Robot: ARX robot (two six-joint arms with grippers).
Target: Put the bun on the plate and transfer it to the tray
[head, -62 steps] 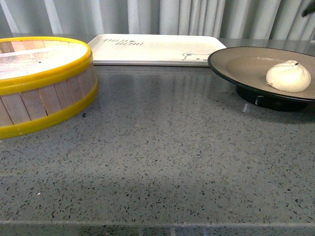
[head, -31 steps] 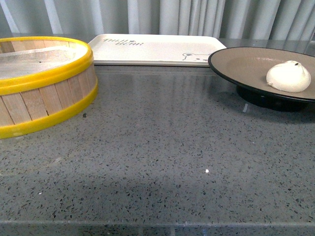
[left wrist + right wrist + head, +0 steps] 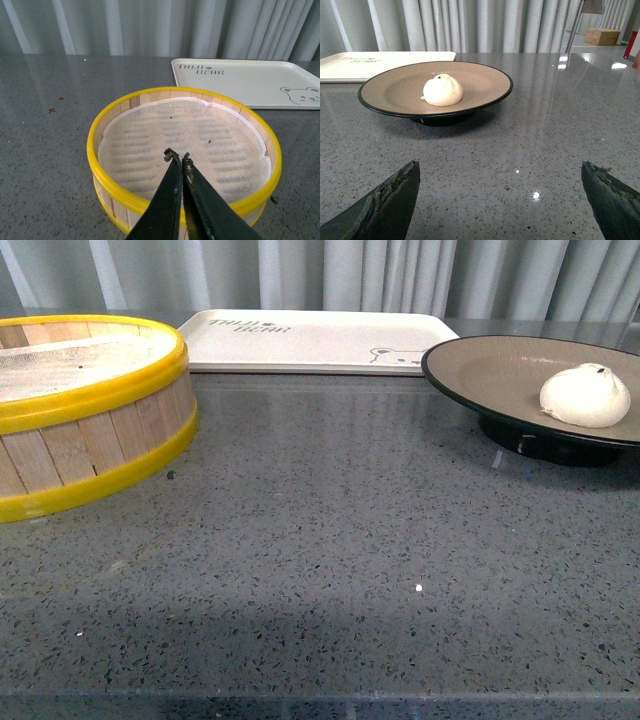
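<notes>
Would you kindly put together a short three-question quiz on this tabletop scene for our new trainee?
1. Fill in: the left gripper hangs over the steamer basket with its jaws ____.
2. True or false: the bun lies on the plate, which stands on the grey table, not on the tray.
3. The right gripper has its jaws: A. shut on the bun. B. open and empty, short of the plate. C. shut on the plate's rim.

Key: 1 shut; 2 true; 3 B.
</notes>
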